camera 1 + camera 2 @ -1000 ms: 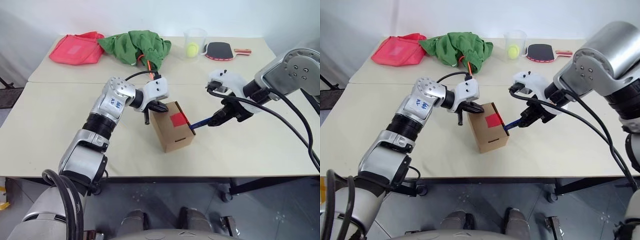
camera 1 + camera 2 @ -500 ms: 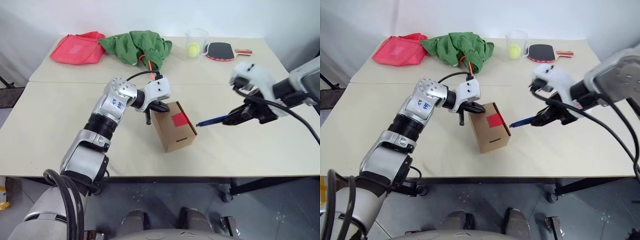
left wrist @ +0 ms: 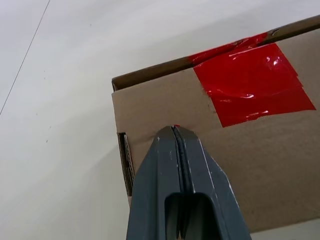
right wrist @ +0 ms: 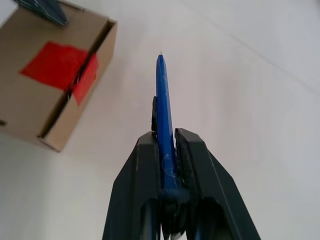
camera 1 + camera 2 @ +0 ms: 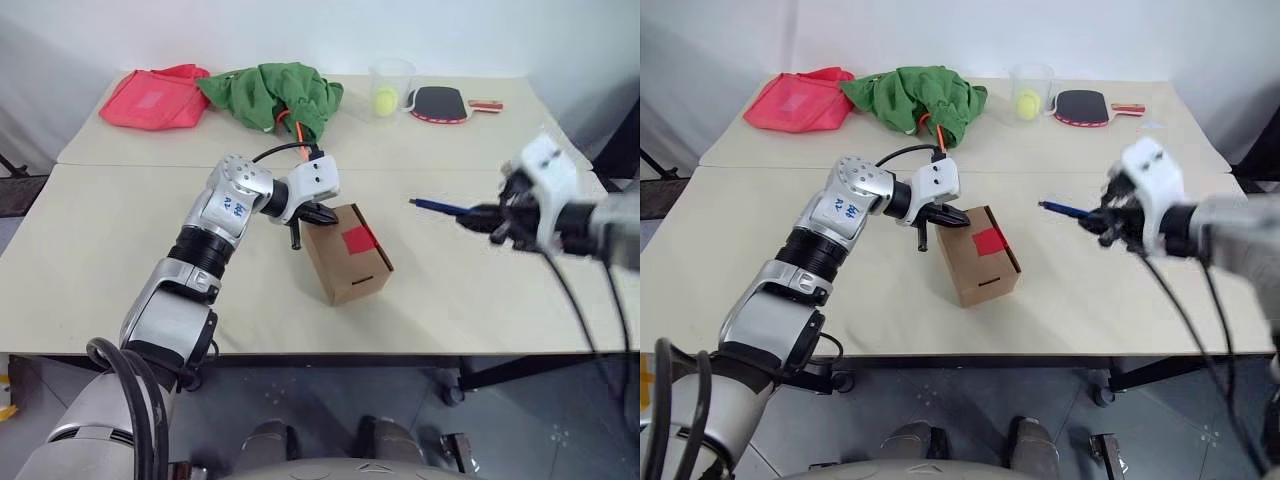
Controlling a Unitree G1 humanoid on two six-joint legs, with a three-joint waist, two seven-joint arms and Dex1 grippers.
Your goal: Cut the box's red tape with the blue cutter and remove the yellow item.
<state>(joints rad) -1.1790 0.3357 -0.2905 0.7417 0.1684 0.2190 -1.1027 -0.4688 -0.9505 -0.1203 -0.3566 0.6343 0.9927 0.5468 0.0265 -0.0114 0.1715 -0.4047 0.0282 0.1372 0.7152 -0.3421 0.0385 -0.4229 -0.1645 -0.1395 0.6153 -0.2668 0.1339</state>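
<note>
The small brown box stands mid-table with the red tape on its top face. My left gripper is shut, its tips pressing on the box's top near the far corner. In the right wrist view the red tape looks split along the flap's edge, with a dark gap below it. My right gripper hangs above the table to the right of the box, shut on the blue cutter. The cutter's tip points back toward the box, well clear of it. The yellow item is hidden.
Along the far edge lie a pink-red bag, a green cloth with an orange-red stick, a clear cup holding a yellow-green ball, and a table-tennis paddle. Bare tabletop surrounds the box.
My right gripper has drawn the blue cutter away from the red tape and swung off to the right. The left gripper and the box have stayed put.
</note>
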